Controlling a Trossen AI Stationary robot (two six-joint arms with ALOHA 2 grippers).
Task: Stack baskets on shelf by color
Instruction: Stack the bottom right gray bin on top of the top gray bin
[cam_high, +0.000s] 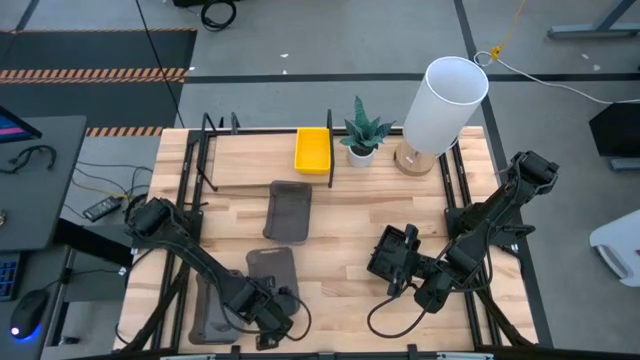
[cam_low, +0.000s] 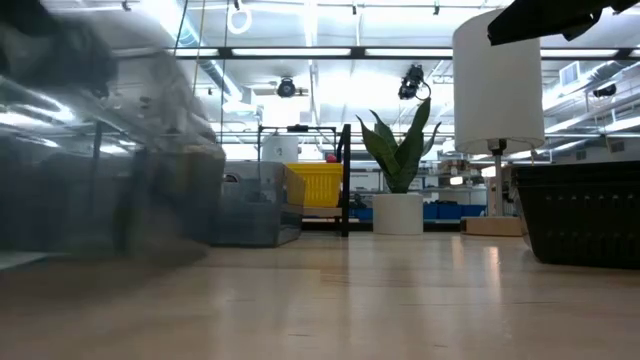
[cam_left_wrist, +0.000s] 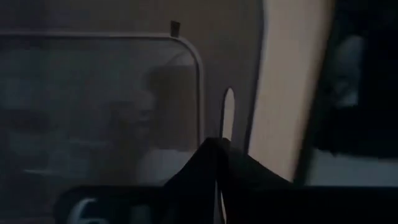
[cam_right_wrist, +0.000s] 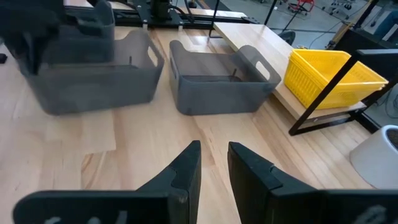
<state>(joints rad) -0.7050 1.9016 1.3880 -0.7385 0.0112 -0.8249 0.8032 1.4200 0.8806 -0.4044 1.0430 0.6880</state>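
writing: no legible label or brand on anything in view.
left claw (cam_high: 268, 318): low at the desk's (cam_high: 340, 260) near edge, over a grey basket (cam_high: 215, 310); it is closed.
right claw (cam_right_wrist: 214, 165): released, fingers slightly apart, just above bare desk beside a black basket (cam_high: 393, 252).
yellow basket (cam_high: 312, 149): on the shelf (cam_high: 250, 160).

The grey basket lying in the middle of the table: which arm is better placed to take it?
Probably right: its open claw faces that grey basket, while the left claw sits at the near grey baskets.
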